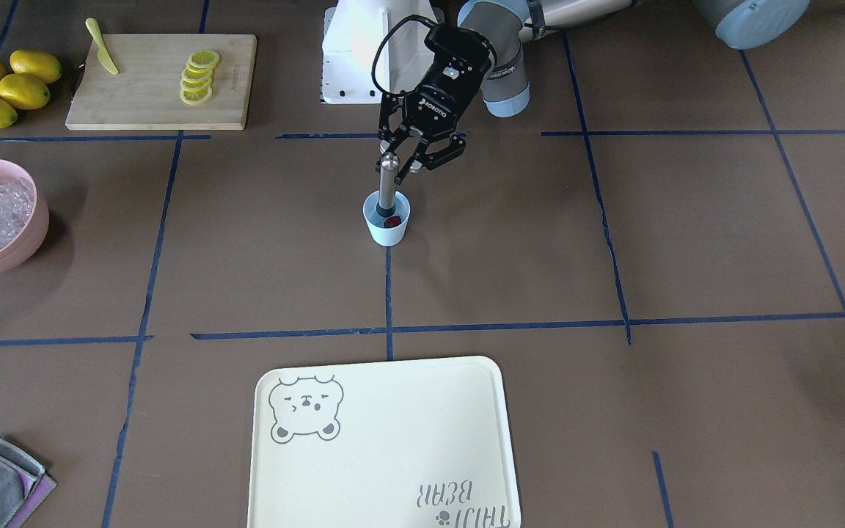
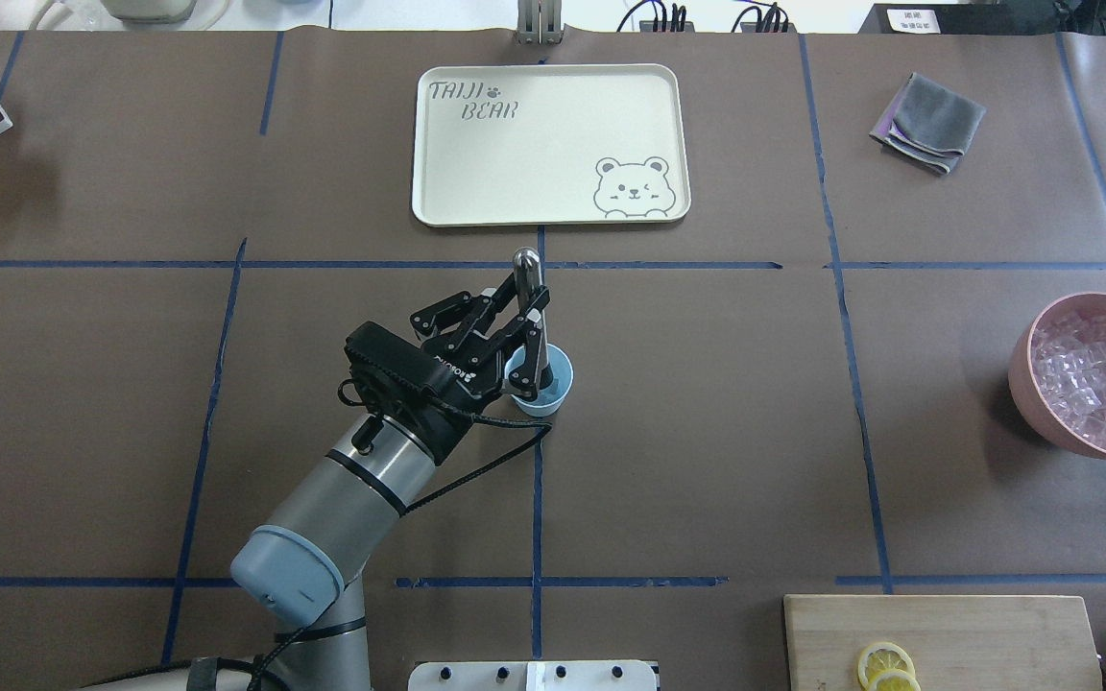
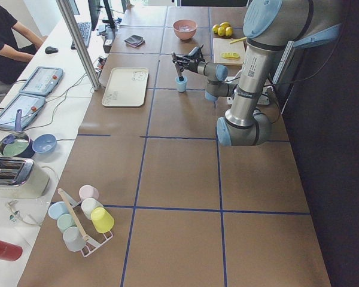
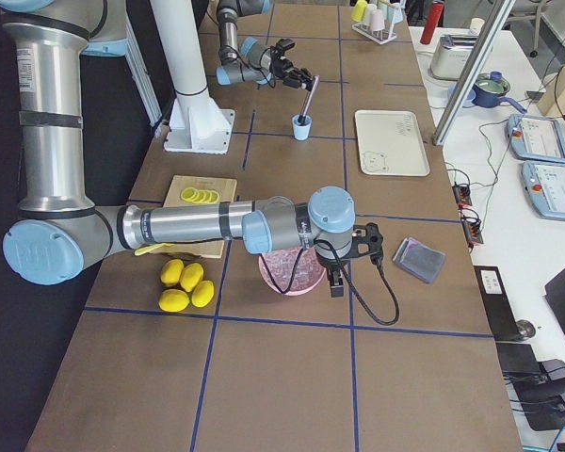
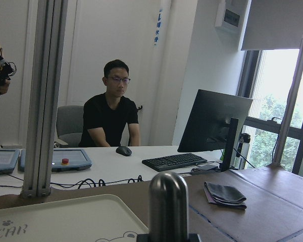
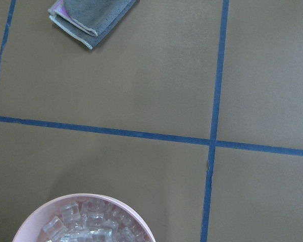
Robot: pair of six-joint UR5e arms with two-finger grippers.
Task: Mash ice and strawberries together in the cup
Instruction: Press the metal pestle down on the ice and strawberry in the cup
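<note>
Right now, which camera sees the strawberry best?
The front-facing view: it looks into the cup and shows the red strawberry beside the masher. Overhead and both side views show the cup, but I can't make out the strawberry. The wrist views miss the cup.

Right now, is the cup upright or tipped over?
Upright: the cup stands on its base, mouth up, with the metal muddler standing in it, held by the left gripper.

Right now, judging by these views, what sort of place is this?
Most likely a robotics lab, not a kitchen: blue tape grids the table, the left gripper holds a metal pestle in the cup, and a person sits by a monitor.
</note>
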